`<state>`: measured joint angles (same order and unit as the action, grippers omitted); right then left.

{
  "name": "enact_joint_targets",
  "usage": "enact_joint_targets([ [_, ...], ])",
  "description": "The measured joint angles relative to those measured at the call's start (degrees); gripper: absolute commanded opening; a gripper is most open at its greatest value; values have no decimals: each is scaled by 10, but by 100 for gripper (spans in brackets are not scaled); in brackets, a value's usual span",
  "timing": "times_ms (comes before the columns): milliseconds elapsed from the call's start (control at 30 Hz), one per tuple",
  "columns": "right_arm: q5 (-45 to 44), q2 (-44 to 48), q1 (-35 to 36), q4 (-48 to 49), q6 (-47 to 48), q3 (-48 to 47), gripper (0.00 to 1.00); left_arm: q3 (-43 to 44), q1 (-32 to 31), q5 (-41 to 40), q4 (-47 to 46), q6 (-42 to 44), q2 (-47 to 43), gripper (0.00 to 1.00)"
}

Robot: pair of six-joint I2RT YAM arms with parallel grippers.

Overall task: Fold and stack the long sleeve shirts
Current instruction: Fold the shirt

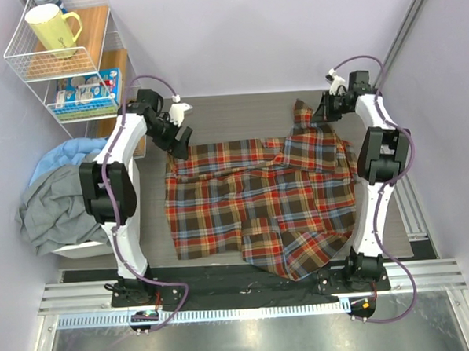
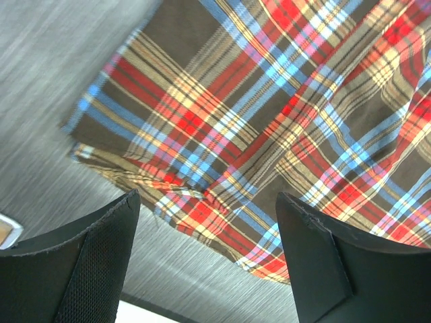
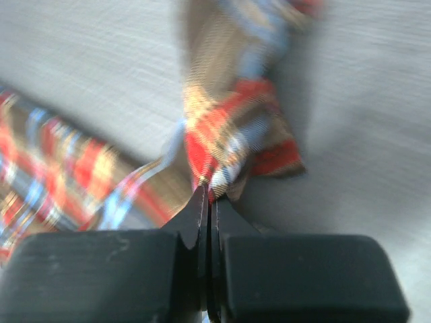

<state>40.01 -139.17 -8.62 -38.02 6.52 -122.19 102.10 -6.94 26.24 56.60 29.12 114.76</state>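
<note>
Shirt (image 3: pixel 225 134), blurred, apparently in right tool (image 3: pixel 210 196)

Bare table (image 1: pixel 239 116) strip beyond shirt (image 1: pixel 259 198) open; wire shelf (image 1: pixel 63 66), clothes heap (image 1: pixel 55 204) crowd left side.

Table (image 1: pixel 231 113): grey, finely ribbed surface, enclosed by pale walls at the back and sides. One plaid shirt (image 1: pixel 260 206) is laid directly upon it, spread across the middle and right and rumpled, with several layers overlapped. Its far left corner is seen lying flat on the surface. The near hem is draped onto the black strip (image 1: pixel 208 281) along the front edge.
</note>
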Motion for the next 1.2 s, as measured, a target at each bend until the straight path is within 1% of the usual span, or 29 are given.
enact_joint_targets([
  [133, 2, 125, 34, -5, 42, 120, 1, -5, 6, 14, -15, -7, -17, 82],
  [233, -7, 246, 104, -8, 92, 227, 1, -35, 6, 28, -31, -7, -47, 82],
  [267, -10, 278, 130, -5, 108, 257, 3, -44, 6, 32, -33, -7, -56, 82],
  [300, -19, 319, 170, -2, 130, 301, 9, -61, 6, 38, -42, -7, -69, 83],
  [333, -27, 349, 204, -1, 146, 340, 31, -73, 6, 41, -44, -7, -79, 84],
  [400, -37, 389, 275, -1, 173, 412, 51, -103, 6, 50, -50, -5, -102, 85],
  [433, -42, 397, 296, -4, 181, 437, 73, -113, 6, 54, -52, -3, -109, 85],
  [467, -46, 402, 318, -9, 194, 470, 77, -126, 6, 58, -54, -2, -117, 86],
  [567, -63, 402, 330, -35, 208, 520, 78, -156, 7, 71, -59, 12, -134, 86],
  [667, -71, 404, 307, -53, 209, 522, 75, -184, 7, 86, -62, 29, -143, 83],
  [800, -61, 405, 264, -56, 195, 490, 63, -203, -2, 106, -61, 59, -144, 79],
  [867, -52, 400, 244, -57, 185, 469, 60, -206, -24, 110, -68, 78, -144, 78],
  [1000, -31, 368, 199, -60, 169, 431, 55, -229, -98, 116, -99, 130, -144, 77],
  [1100, -24, 338, 170, -70, 166, 418, 54, -232, -157, 126, -112, 194, -136, 79],
  [1200, -23, 322, 153, -85, 164, 418, 51, -216, -190, 137, -118, 246, -113, 81],
])
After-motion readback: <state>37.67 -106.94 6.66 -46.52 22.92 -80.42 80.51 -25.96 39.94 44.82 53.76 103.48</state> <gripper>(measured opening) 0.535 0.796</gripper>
